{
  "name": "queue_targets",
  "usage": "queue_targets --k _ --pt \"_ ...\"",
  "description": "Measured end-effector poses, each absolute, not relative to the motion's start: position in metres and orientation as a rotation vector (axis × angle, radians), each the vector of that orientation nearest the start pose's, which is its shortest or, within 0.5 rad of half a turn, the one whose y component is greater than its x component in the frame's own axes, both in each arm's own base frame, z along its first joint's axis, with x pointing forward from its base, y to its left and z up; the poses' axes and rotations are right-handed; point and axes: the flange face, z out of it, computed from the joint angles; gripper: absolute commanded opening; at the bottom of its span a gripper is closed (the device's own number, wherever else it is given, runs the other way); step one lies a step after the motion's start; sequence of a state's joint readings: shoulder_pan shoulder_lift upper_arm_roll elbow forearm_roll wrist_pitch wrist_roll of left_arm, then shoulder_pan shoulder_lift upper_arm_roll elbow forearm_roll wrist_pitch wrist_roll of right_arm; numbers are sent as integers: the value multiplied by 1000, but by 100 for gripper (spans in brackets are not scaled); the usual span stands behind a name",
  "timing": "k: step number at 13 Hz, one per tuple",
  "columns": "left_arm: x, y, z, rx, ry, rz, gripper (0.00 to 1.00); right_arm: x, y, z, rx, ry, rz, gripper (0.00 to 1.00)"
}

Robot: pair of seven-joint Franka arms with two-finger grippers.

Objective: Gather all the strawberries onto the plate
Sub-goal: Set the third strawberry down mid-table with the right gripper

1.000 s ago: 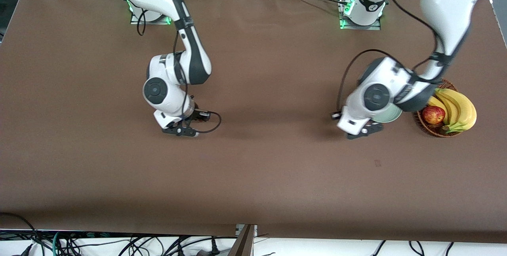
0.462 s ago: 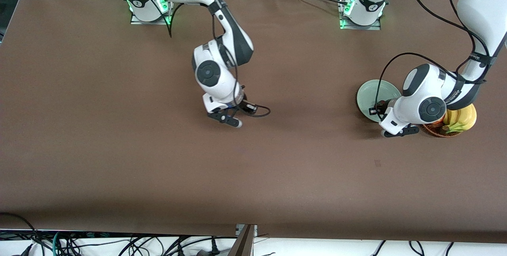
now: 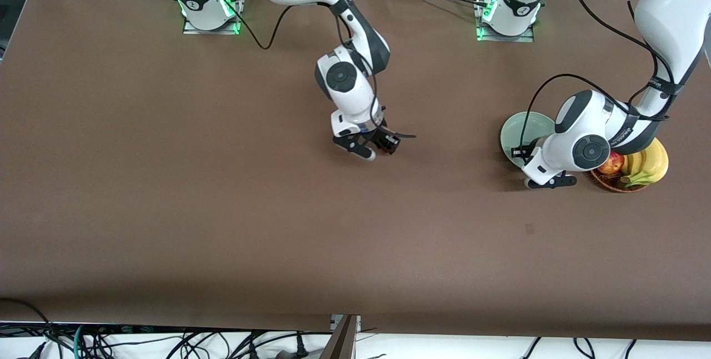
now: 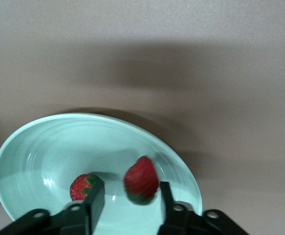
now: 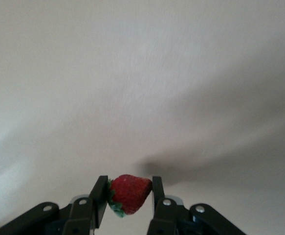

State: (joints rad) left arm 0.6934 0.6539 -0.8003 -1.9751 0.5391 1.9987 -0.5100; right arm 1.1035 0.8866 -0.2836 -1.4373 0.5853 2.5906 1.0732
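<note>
Right now the left gripper (image 3: 547, 182) is seen over the lower rim of the plate (image 3: 519, 125), jaws apart and wider than the second strawberry (image 4: 141, 178) between them. That berry is blurred and is judged to be loose in the air. A first strawberry (image 4: 86, 186) is already lying in the plate. The right gripper (image 3: 367, 150) is held over bare table at the centre of the frame, clamped on the third strawberry (image 5: 128, 193).

Risks:
- The loose berry may bounce or roll off, since the plate is shallow and the drop is near its rim.
- The arms may clash if the plate is approached before the left arm is cleared.
- The third berry may slip out, being pinched only at its sides.
- The basket (image 3: 611, 184) beside the plate may be clipped.
</note>
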Motion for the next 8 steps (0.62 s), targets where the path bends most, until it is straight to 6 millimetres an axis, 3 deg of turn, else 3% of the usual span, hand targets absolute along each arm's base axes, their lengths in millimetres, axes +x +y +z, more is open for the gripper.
queue_targets --k 4,6,8 --pt "566 -27 201 -3011 -120 526 100 485 578 208 -2651 793 -74 69" --pt "572 -34 218 -3021 -102 474 100 493 576 219 -2642 796 -87 69" --pt "577 -51 244 -3026 -61 399 100 511 559 237 -2689 815 -65 74"
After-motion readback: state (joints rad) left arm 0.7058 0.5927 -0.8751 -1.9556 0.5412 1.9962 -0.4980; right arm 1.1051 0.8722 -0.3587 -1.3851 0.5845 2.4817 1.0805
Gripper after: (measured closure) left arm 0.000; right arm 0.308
